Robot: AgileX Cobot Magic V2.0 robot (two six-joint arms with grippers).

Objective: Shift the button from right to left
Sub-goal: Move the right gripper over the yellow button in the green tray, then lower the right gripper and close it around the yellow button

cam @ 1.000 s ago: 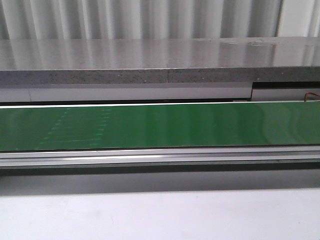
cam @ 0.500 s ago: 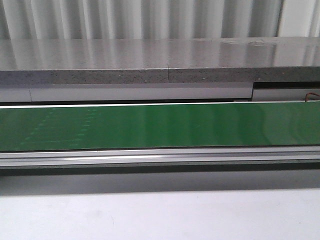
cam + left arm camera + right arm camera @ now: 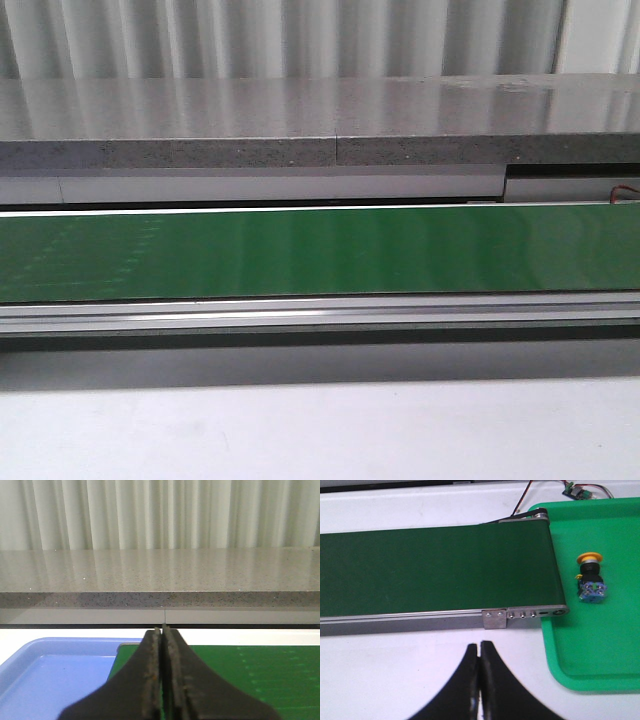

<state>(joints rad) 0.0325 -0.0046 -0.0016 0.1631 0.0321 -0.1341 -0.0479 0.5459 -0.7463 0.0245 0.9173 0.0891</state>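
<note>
The button [image 3: 590,578], with a yellow-orange cap, black collar and blue block, stands upright in a green tray [image 3: 600,655] at the right end of the green belt [image 3: 435,570]. My right gripper [image 3: 480,645] is shut and empty, over the white table in front of the belt, well apart from the button. My left gripper [image 3: 163,630] is shut and empty, at the belt's left end [image 3: 260,675] beside a blue tray [image 3: 55,670]. The front view shows only the belt [image 3: 320,250]; no gripper or button shows there.
A grey stone shelf [image 3: 300,125] runs behind the belt, with white curtains above. The belt's aluminium frame [image 3: 495,616] runs along its near edge. A small circuit board with wires [image 3: 575,490] lies beyond the green tray. White table [image 3: 320,430] lies in front.
Faint dotted marks on the belt surface have drifted to the left across the front view. My right gripper has risen a little and turned. Nothing else has moved.
</note>
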